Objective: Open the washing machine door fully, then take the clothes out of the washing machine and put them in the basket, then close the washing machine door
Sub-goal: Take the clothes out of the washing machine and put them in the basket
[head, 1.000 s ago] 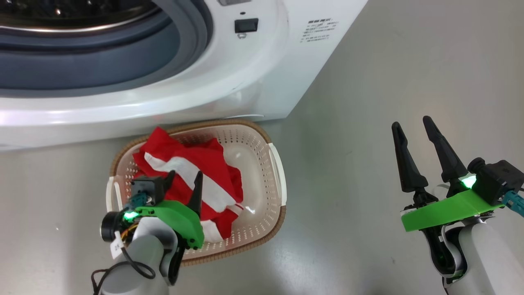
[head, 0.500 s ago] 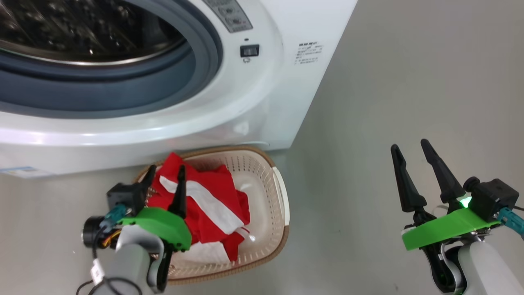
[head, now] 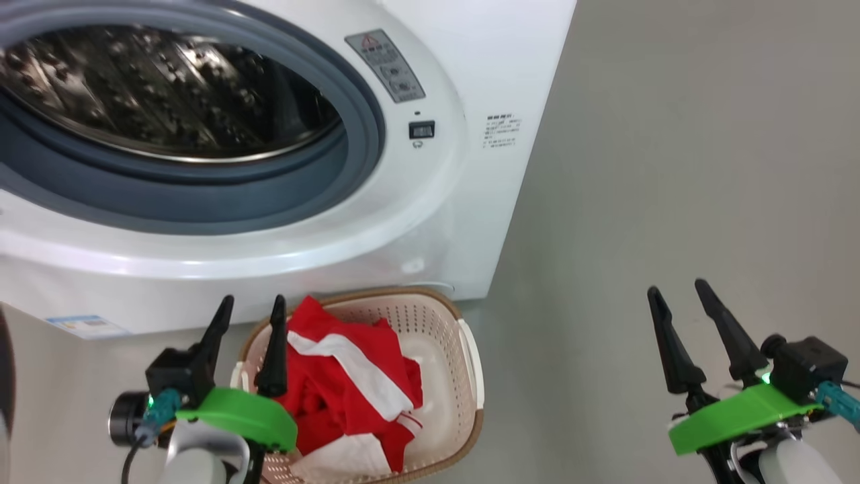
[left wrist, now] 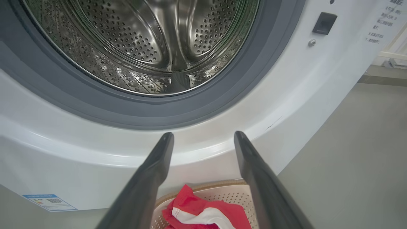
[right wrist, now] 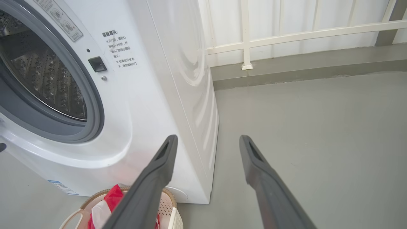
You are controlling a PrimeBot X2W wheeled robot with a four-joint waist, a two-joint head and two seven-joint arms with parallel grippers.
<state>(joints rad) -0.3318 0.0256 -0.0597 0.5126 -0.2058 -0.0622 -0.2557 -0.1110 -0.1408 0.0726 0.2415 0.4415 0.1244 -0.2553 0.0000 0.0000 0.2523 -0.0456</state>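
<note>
Left gripper (head: 252, 304) is pulled back off bright red, white-striped fabric clothes (head: 349, 376), fingers spread, empty; clothes are left in cream perforated plastic basket (head: 430, 323). Right gripper (head: 676, 290) is kept spread.

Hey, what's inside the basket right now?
Red and white clothes fill the left and middle of the basket in the head view; bare cream floor shows on the right. Whatever lies beneath the clothes is covered, and the left gripper hides the near left corner.

Left fingers (head: 275, 349) from above the clothes (head: 322, 396) to the basket (head: 437, 323) left rim; head camera tilted higher.
</note>
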